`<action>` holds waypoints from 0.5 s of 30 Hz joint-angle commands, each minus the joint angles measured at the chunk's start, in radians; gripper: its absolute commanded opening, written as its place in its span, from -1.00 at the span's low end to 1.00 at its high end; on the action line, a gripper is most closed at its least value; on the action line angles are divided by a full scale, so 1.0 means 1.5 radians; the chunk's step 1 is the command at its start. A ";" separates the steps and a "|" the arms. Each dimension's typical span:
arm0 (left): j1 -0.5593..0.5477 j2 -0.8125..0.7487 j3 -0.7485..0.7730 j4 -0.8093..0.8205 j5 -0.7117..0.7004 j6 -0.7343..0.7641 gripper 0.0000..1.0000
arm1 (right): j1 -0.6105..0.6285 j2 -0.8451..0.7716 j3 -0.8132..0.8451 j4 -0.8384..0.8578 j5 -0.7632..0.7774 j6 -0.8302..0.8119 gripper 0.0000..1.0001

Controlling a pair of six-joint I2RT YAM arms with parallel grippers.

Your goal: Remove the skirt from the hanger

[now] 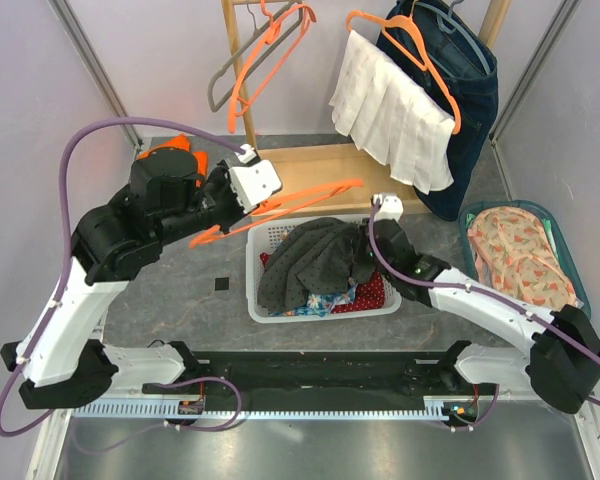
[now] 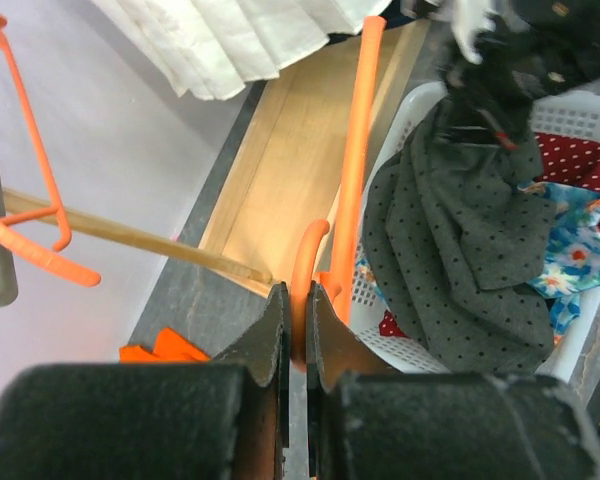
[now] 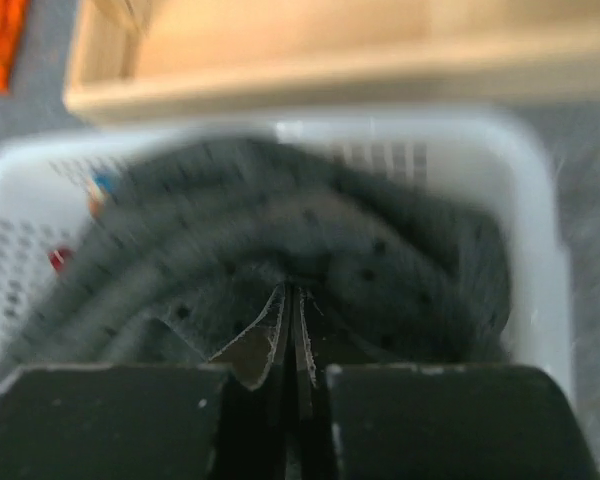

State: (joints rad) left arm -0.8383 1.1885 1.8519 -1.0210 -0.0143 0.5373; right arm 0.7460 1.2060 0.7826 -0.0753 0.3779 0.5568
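An orange hanger [image 1: 292, 203] is bare and held level above the table by my left gripper [image 1: 246, 204], which is shut on its hook [image 2: 302, 262]. The hanger's bar [image 2: 356, 170] runs away from the fingers toward the rack. The grey dotted skirt [image 1: 315, 256] is off the hanger and droops into the white basket [image 1: 325, 313]. My right gripper [image 1: 366, 240] is shut on a fold of the skirt [image 3: 280, 225], its tips [image 3: 291, 300] buried in the cloth. The skirt also shows in the left wrist view [image 2: 450, 250].
The basket holds red dotted and blue floral cloths [image 1: 365, 295]. Behind stands a wooden rack base [image 1: 320, 165] with a white pleated garment [image 1: 390, 110] on an orange hanger, denim [image 1: 472, 100], and empty hangers [image 1: 265, 60]. A teal tray [image 1: 477, 212] with floral cloth is at right.
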 commanded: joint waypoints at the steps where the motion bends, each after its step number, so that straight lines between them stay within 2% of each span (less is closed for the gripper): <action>1: -0.002 0.031 0.041 0.017 -0.055 -0.047 -0.97 | -0.001 -0.025 -0.153 0.105 -0.107 0.115 -0.88; 6: -0.002 0.081 0.105 0.009 -0.066 -0.100 -0.96 | 0.004 -0.011 -0.262 0.172 -0.139 0.139 -0.94; 8: -0.002 0.099 0.119 0.007 -0.054 -0.131 -0.96 | 0.005 -0.002 -0.264 0.176 -0.151 0.125 -0.95; 12: -0.001 0.114 0.129 0.018 -0.014 -0.209 -0.96 | 0.013 -0.017 -0.206 0.111 -0.159 0.094 -0.92; 13: -0.001 0.118 0.127 0.022 -0.003 -0.225 -0.97 | 0.016 -0.034 -0.188 0.053 -0.150 0.084 -0.84; 14: 0.000 0.122 0.127 0.027 -0.002 -0.256 -0.97 | 0.029 -0.076 -0.165 0.003 -0.117 0.072 -0.52; 15: 0.004 0.139 0.134 0.026 0.004 -0.271 -0.96 | 0.034 -0.105 -0.118 -0.069 -0.098 0.044 -0.37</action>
State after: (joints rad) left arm -0.8383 1.3602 2.0056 -1.0367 -0.0559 0.3080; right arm 0.7536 1.1744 0.4503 0.0937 0.2073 0.7074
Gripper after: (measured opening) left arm 0.052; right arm 0.184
